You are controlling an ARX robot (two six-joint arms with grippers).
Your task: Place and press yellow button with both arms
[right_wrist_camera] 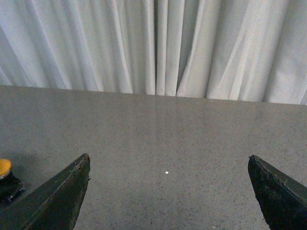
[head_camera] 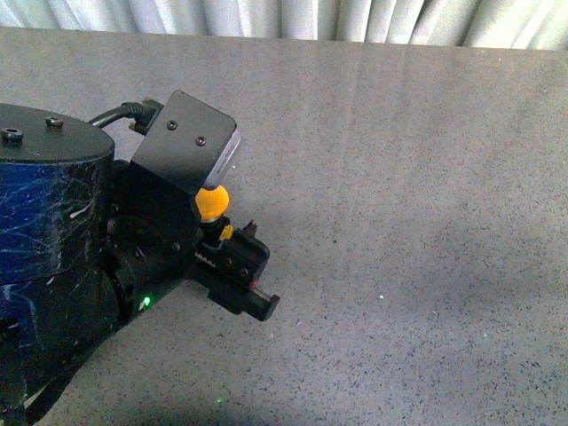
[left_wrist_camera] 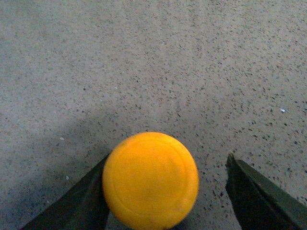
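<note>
The yellow button (head_camera: 212, 202) shows its domed orange-yellow cap, black neck and small yellow tab beside my left arm's blue cylindrical body (head_camera: 49, 222). In the left wrist view the cap (left_wrist_camera: 150, 179) sits between the open jaws of my left gripper (left_wrist_camera: 169, 160), against one jaw and clear of the other. Its base is hidden there. My right gripper (right_wrist_camera: 168, 163) is open and empty, low over the table. The button (right_wrist_camera: 4, 167) shows at the edge of that view, off to one side of the jaws. The right arm is out of the front view.
The grey speckled table (head_camera: 399, 222) stretches away to the right and back. A white curtain (right_wrist_camera: 158, 43) hangs behind the table's far edge. The left arm's black camera bracket (head_camera: 188, 138) partly overhangs the button.
</note>
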